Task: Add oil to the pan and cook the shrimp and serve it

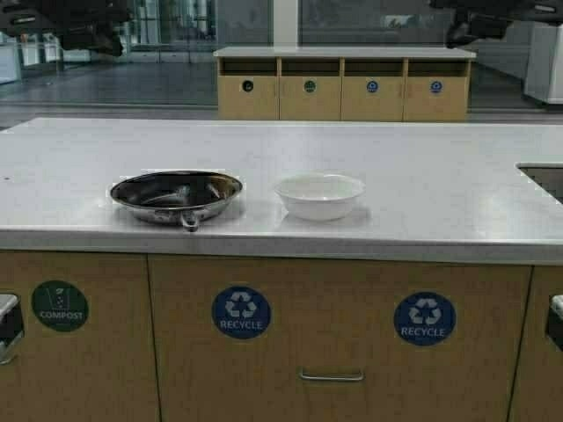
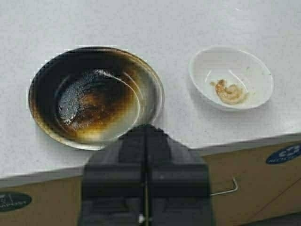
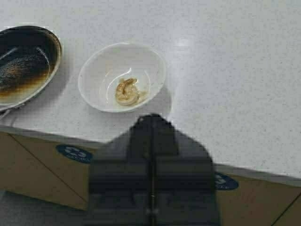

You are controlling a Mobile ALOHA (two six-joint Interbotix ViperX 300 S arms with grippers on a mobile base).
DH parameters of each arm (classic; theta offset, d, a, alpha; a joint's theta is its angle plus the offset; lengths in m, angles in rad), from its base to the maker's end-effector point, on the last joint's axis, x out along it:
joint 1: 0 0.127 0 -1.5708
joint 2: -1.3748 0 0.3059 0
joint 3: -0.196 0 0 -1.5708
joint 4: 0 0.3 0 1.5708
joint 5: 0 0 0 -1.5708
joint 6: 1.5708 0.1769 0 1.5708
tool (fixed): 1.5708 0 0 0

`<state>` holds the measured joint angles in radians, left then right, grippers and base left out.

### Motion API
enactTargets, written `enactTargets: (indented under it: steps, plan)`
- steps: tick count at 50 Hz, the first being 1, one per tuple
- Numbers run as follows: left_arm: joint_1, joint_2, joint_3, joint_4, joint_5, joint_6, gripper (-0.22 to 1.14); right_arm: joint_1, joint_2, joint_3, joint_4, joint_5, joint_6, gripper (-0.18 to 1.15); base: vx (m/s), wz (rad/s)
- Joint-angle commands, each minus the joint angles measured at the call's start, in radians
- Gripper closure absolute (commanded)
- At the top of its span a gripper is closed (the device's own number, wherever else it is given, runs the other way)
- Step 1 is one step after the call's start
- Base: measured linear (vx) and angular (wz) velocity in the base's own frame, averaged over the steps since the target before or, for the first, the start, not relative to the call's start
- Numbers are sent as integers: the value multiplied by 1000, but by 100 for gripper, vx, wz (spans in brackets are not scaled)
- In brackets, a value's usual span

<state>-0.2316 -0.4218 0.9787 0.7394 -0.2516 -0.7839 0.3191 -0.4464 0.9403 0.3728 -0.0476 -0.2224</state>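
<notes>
I worked over a white counter fronted by wooden bin cabinets bearing three round labels: one green compost label and two blue recycle labels.

On the counter sat one pan, its short handle pointing toward me, and just beside it, apart and to its right, one white bowl.

My left gripper hung above the counter's near edge, the pan directly ahead of and below its tip; its fingers were pressed together, pinching nothing. My right gripper was likewise pressed together and empty, held above the near edge with the white bowl just beyond its tip.

From the high view the bowl's contents were hidden and both arms showed only as dark shapes at the top corners. The wrist views revealed one shrimp lying in the bowl's bottom, and the pan's inside scorched dark brown with a greasy sheen.
</notes>
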Motion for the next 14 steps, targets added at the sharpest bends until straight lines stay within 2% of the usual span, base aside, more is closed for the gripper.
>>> enactTargets:
  steps: [1, 14]
  plan:
    - [0, -11, -23, -3, -5, -2, 87, 2, -6, -12, 0, -5, -2, 92, 0, 0]
    - [0, -11, -25, -3, -5, -2, 87, 2, -6, -14, 2, -5, -2, 92, 0, 0]
